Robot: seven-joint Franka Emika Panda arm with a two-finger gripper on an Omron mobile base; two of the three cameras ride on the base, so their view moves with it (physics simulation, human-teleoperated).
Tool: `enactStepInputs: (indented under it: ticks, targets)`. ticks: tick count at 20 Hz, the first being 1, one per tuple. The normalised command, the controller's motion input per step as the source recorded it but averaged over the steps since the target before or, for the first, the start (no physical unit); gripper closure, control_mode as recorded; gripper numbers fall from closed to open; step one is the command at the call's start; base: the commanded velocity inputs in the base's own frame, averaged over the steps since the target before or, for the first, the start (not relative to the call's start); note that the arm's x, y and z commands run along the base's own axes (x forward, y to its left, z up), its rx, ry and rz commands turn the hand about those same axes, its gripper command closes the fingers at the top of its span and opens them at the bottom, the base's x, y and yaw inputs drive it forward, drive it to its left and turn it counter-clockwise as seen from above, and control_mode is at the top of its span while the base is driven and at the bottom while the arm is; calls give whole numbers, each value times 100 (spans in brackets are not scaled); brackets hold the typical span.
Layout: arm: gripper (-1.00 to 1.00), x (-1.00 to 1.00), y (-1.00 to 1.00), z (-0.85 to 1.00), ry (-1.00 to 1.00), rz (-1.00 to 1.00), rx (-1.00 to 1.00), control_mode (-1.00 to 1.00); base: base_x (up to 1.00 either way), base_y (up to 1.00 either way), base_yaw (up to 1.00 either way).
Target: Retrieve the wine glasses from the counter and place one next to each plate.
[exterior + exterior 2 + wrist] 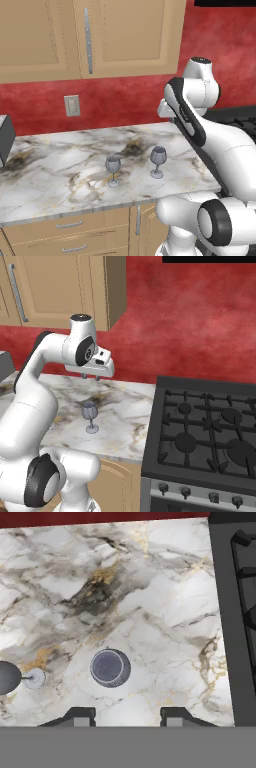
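The robot's gripper (127, 716) hangs above the marble counter (60, 190) with its two fingertips apart and nothing between them, pointing straight down. Below it, near the counter's front edge, two wine glasses stand upright a little apart: the right glass (158, 161) seen from above just beyond the fingertips, the left glass (113, 170) off to one side. Farther back, a red wall (125, 100) carries tan cabinets (90, 37), with a black stove (205, 431) beside the counter.
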Motion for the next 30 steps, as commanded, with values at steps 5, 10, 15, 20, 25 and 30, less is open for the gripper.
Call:
enactStepInputs:
  ticks: [5, 10, 15, 20, 25, 30]
  targets:
    - [-100, -49, 7, 0, -6, 0, 2, -100, 0, 0, 0]
    - [-100, -72, 0, 0, -17, -12, 6, -100, 0, 0, 0]
    - [-100, -25, 2, -9, -2, -13, 15, -100, 0, 0, 0]
    - [-100, 0, 2, -30, 15, 0, 4, -100, 0, 0, 0]
    - [-100, 1, 0, -37, 29, 0, 13, -100, 0, 0, 0]
    - [-100, 3, -1, -16, 23, 0, 18, -100, 0, 0, 0]
